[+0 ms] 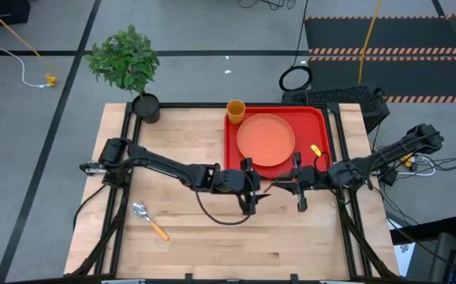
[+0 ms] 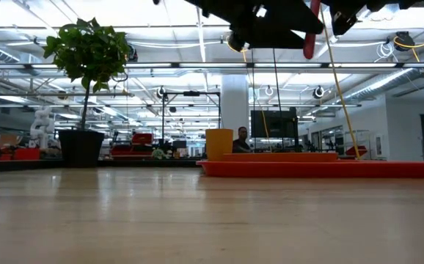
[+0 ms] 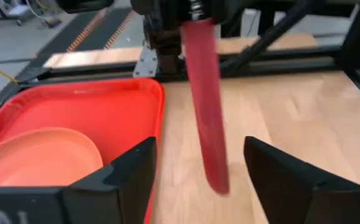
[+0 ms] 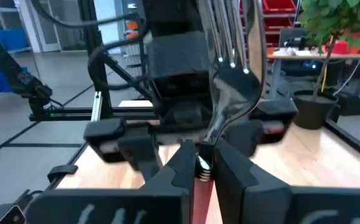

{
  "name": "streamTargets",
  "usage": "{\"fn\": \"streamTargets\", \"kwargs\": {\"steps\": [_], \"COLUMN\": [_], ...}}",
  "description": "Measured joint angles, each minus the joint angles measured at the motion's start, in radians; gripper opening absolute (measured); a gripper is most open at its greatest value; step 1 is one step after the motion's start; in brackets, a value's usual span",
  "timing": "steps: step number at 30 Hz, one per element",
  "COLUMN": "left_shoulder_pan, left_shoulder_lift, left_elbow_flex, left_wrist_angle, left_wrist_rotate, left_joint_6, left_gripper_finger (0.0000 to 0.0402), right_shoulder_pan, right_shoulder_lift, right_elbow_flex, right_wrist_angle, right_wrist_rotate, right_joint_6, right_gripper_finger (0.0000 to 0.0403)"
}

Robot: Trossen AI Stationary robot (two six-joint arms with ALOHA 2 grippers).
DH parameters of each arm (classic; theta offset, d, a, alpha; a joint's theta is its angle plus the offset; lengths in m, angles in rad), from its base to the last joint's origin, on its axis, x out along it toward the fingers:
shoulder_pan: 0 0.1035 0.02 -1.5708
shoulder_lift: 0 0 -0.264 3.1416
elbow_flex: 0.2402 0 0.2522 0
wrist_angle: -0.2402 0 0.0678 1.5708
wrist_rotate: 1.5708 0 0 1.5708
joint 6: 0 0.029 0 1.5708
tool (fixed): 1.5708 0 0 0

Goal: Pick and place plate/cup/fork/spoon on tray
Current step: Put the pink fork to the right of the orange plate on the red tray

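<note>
The fork hangs in the air over the table beside the tray's near edge, its pinkish-red handle (image 3: 206, 112) down and its silver tines (image 4: 230, 43) up. My right gripper (image 4: 200, 163) is shut on it, reaching in from the table's right (image 1: 297, 183). My left gripper (image 3: 198, 165) is open; its fingers stand either side of the handle's lower end without touching it. The salmon plate (image 1: 265, 140) lies flat on the red tray (image 1: 319, 118). The amber cup (image 1: 236, 110) stands at the tray's far left corner. The orange-handled spoon (image 1: 149, 219) lies on the table at the near left. My right gripper pinches the fork between its two fingers where the metal neck meets the handle (image 4: 202, 167). The fingers come in about level from the table's right and lie across the fork. The fork is roughly upright and lifted clear of the table, its handle (image 2: 311, 33) hanging below the fingers.
A black pot with a green plant (image 1: 143, 106) stands at the table's far left corner. A small yellow tag is on my right arm's cable, above the tray's right side. Bare wood stretches along the near edge and right of the spoon.
</note>
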Motion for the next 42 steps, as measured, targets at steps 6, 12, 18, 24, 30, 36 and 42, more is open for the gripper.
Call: {"fn": "streamTargets", "kwargs": {"steps": [6,12,18,24,30,36,42], "left_shoulder_pan": [0.014,0.03,0.048,0.042,0.042,0.04,0.026], "left_shoulder_lift": [0.013,0.013,0.013,0.013,0.021,0.079,0.123], "left_elbow_flex": [0.0,0.0,0.0,0.0,0.0,0.0,-0.002], "left_wrist_angle": [0.027,0.029,0.021,0.017,0.086,0.145,0.176], "left_wrist_rotate": [-0.004,-0.015,-0.073,-0.332,-0.489,-0.622,-0.703], "left_joint_6": [-0.042,-0.068,-0.023,0.08,0.127,0.195,0.253], "left_gripper_finger": [0.0238,0.0111,0.0029,0.003,0.003,0.003,0.003], "right_shoulder_pan": [0.0,0.0,0.0,0.023,0.034,0.034,0.042], "right_shoulder_lift": [0.0,0.001,0.003,0.063,0.232,0.393,0.44], "right_elbow_flex": [0.0,0.0,0.0,0.0,0.001,0.0,0.001], "right_wrist_angle": [0.003,0.019,0.03,0.121,0.337,0.598,0.728], "right_wrist_rotate": [-0.001,0.043,0.147,0.324,0.523,0.617,0.712], "right_joint_6": [-0.03,-0.028,0.028,0.064,0.015,-0.11,-0.222], "right_gripper_finger": [0.0022,0.0022,0.0033,0.0078,0.0136,0.0159,0.0155]}}
